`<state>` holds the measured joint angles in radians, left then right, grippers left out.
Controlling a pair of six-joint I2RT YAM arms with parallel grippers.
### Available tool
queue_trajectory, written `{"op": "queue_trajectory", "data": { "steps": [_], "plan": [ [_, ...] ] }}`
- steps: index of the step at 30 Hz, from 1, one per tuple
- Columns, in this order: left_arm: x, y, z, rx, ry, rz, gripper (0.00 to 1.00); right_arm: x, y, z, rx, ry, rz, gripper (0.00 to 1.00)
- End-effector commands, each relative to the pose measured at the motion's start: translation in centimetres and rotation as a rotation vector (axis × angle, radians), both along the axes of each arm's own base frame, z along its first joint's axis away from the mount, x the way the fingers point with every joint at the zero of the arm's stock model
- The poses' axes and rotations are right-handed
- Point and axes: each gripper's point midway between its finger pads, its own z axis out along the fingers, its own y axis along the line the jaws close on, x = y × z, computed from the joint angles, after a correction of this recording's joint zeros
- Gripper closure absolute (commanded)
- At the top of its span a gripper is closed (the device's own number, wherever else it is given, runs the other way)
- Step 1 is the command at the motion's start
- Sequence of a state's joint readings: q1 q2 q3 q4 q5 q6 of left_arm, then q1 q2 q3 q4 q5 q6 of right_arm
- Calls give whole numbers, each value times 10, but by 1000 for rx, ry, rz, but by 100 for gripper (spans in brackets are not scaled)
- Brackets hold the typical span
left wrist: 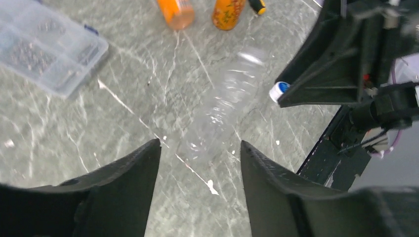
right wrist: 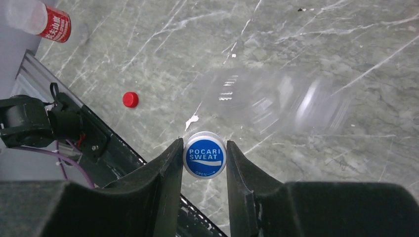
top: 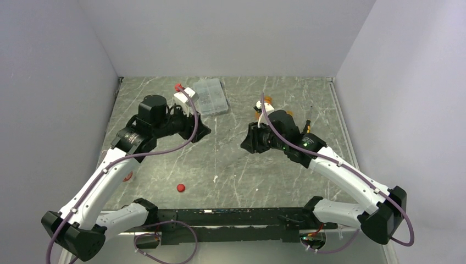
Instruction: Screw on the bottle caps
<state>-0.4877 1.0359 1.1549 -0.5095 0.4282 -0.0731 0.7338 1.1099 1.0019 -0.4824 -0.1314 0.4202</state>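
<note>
My right gripper (right wrist: 204, 148) is shut on a blue-and-white cap (right wrist: 204, 155) marked POCARI SWEAT, held above the table; the cap also shows in the left wrist view (left wrist: 280, 90). A clear colourless bottle (right wrist: 276, 101) is blurred with movement just beyond it, and shows between and beyond my left fingers (left wrist: 227, 103). My left gripper (left wrist: 200, 145) is open and empty, facing the right gripper (top: 245, 144) across a small gap. A red cap (top: 180, 187) lies loose near the front. Two orange bottles (left wrist: 175, 10) (left wrist: 228, 11) lie at the back. A clear bottle with a red label (right wrist: 39, 19) lies at the left.
A flat clear compartment box (top: 211, 96) sits at the back centre, and also shows in the left wrist view (left wrist: 49, 49). A yellow-and-black tool handle (left wrist: 257, 5) lies beside the orange bottles. The black base rail (top: 236, 217) runs along the near edge. Grey walls close in three sides.
</note>
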Motion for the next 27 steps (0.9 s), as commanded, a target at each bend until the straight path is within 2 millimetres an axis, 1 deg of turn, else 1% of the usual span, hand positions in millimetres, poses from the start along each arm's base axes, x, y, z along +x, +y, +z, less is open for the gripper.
{"op": "queue_trajectory", "data": {
  "steps": [1, 4, 7, 9, 11, 13, 15, 17, 19, 20, 22, 23, 25, 27],
  "plan": [
    [20, 11, -4, -38, 29, 166, 27, 8, -8, 29, 40, -70, -71, 85],
    [29, 8, -13, -73, 70, 216, 21, 11, -16, 42, 33, -102, -108, 85],
    [45, 10, -31, -77, 128, 309, 14, 16, -25, 50, 24, -121, -162, 84],
    [49, -3, -47, -71, 161, 259, 13, 19, -29, 47, 12, -117, -196, 84],
    [45, -14, -66, -29, 235, 234, 12, 19, -28, 38, 2, -93, -193, 84],
    [31, -16, -92, 25, 323, 281, 12, 16, -29, 27, -8, -62, -197, 85],
    [5, -29, -111, 22, 356, 278, 13, 13, -35, 15, -18, -47, -221, 84],
    [-24, -36, -125, 73, 368, 271, 13, 12, -42, 1, -39, -21, -258, 83],
    [-50, -35, -144, 129, 415, 279, 12, 9, -40, -19, -46, 33, -265, 83],
    [-61, -38, -152, 130, 449, 283, 12, 6, -37, -36, -54, 74, -257, 83],
    [-78, -38, -171, 145, 507, 293, 12, 4, -33, -63, -70, 136, -258, 83],
    [-83, -35, -178, 154, 520, 314, 11, 3, -33, -77, -85, 161, -263, 77],
    [-85, -25, -184, 156, 525, 373, 9, 0, -34, -99, -112, 195, -268, 53],
    [-84, -19, -183, 128, 518, 412, 7, -2, -37, -107, -134, 202, -265, 38]
  ]
}}
